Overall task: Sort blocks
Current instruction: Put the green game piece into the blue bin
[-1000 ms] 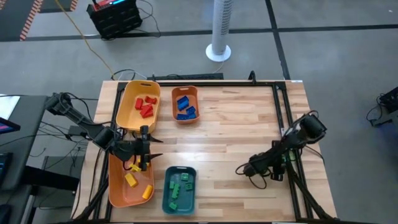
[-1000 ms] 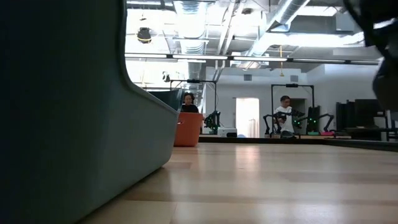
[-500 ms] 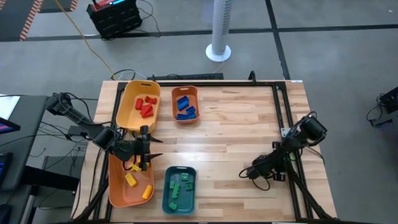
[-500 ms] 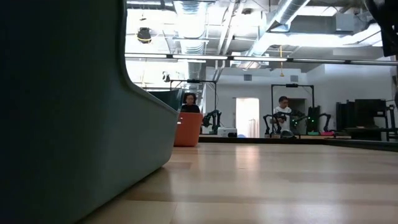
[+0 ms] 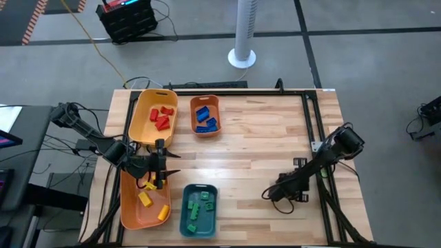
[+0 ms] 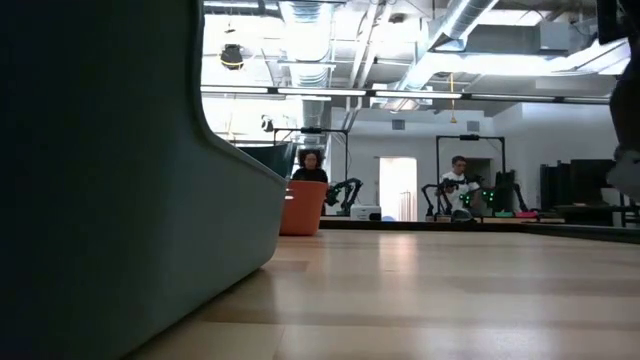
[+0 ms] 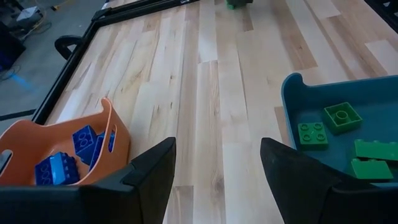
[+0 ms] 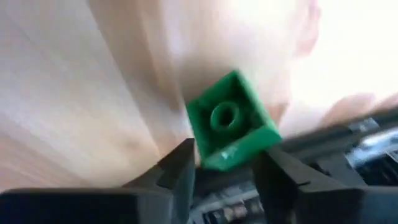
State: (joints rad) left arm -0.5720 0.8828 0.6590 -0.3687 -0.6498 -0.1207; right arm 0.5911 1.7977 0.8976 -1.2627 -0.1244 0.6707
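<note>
My right gripper (image 5: pixel 304 178) is low over the near right part of the table and shut on a small green block (image 8: pixel 230 124) with a tube in its hollow underside. My left gripper (image 5: pixel 160 169) hangs open over the left side, between the trays, with nothing between its fingers (image 7: pixel 217 180). Red blocks lie in the yellow tray (image 5: pixel 141 114), blue ones in the small orange tray (image 5: pixel 195 118). Yellow ones lie in the near left tray (image 5: pixel 127 207) and green ones in the teal tray (image 5: pixel 185 219). My right gripper pinches the green block between its two fingers, one on each of two opposite sides (image 8: pixel 208 158), at the end nearest the wrist. It comes slanting down from the table's right. The hollow underside faces the wrist camera. Whether the block rests on the wood I cannot tell.
Bare wood fills the middle and far right of the table (image 5: pixel 262 138). A black frame (image 5: pixel 313 117) runs along the table's edges. In the low view the teal tray's wall (image 6: pixel 100 200) fills the left side, and people sit in the room beyond.
My right gripper has drawn back slightly toward the table's right edge, then come forward again toward the left. It ends a little lower and slightly turned.
</note>
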